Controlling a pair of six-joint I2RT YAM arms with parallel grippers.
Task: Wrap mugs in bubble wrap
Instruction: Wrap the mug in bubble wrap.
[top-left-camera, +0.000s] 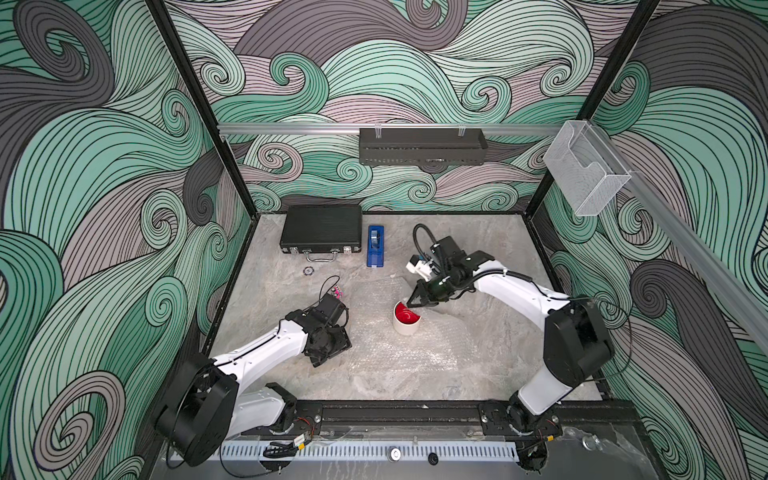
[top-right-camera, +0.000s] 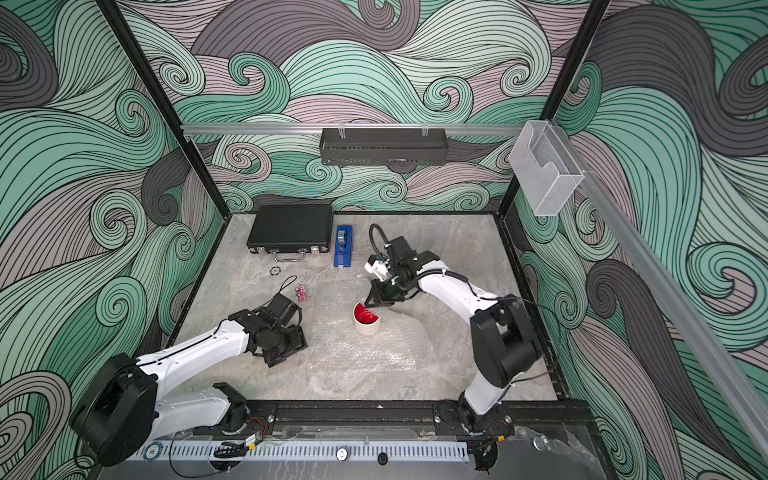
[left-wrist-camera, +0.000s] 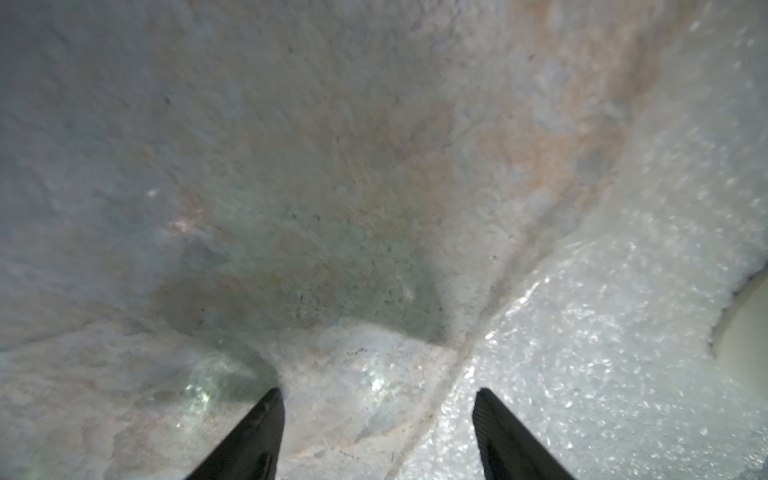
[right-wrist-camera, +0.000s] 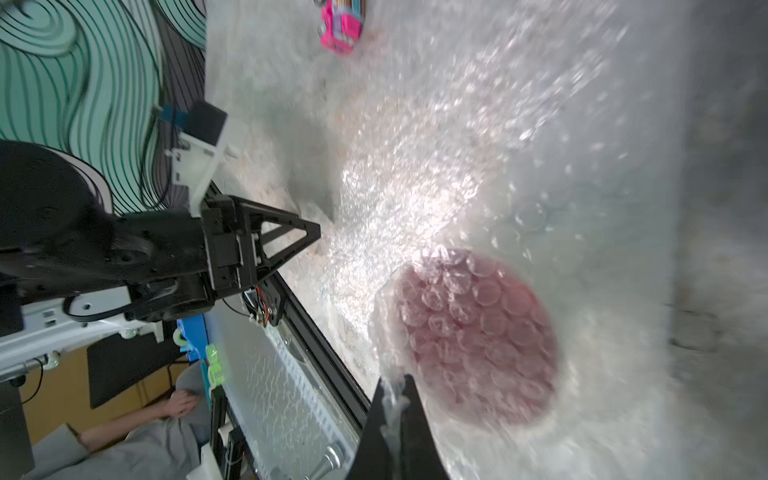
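Tabletop (top-left-camera: 478, 249) | right fingers (right-wrist-camera: 417, 432) pinch bubble wrap (right-wrist-camera: 415, 187) (near mug (top-left-camera: 406, 326))

Walls (top-left-camera: 104, 166) in here are wild: teal, grey and mauve swirly waves with black lines on all three sides. Black posts (top-left-camera: 203, 104) run up the back corners. The tabletop (top-left-camera: 478, 249) is a pale grey marble-look slab under soft, even light. A silver rail (top-left-camera: 291, 128) crosses the back wall with a black perforated tray (top-left-camera: 422, 147) hung on it. A silver-white wire-mesh bin (top-left-camera: 582, 170) hangs on the right side rail (top-left-camera: 706, 259).
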